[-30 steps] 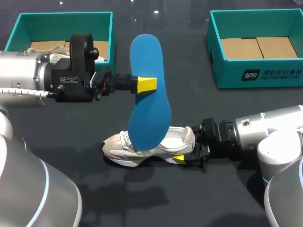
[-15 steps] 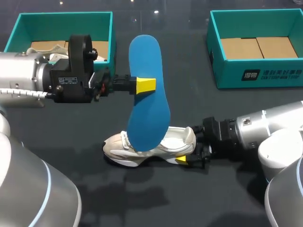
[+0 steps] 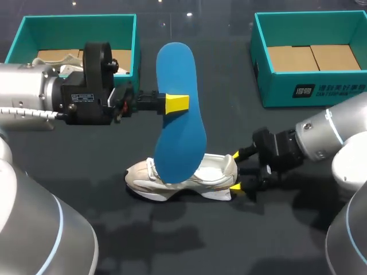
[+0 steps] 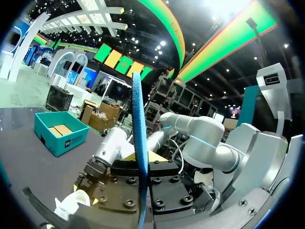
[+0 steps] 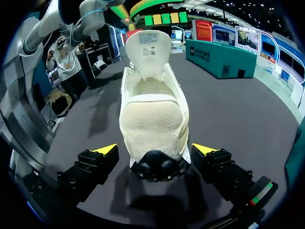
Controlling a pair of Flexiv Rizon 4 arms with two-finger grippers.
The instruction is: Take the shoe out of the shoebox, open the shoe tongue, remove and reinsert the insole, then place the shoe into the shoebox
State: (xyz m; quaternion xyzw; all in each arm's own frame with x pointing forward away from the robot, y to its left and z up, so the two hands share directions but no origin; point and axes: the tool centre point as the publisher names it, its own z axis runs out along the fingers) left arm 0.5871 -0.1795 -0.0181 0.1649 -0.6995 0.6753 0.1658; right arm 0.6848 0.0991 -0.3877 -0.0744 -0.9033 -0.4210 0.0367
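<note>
A white shoe (image 3: 189, 175) lies on its sole on the dark table, toe to the left, tongue raised (image 5: 147, 47). My left gripper (image 3: 178, 103) hangs above it, shut on the blue insole (image 3: 180, 114), which stands upright and edge-on between the fingers (image 4: 139, 143). My right gripper (image 3: 236, 171) is at the shoe's heel, open. Its yellow tips flank the heel (image 5: 152, 124) on both sides without touching it; the right gripper (image 5: 155, 149) holds nothing.
A teal shoebox (image 3: 74, 26) with cardboard inside stands at the back left. A second teal box (image 3: 309, 86) stands at the back right. The left arm's body spans the table's left side above the surface.
My right gripper has let go of the shoe's heel, spread wide and drawn back a little to the right. The left arm and insole have stayed put.
</note>
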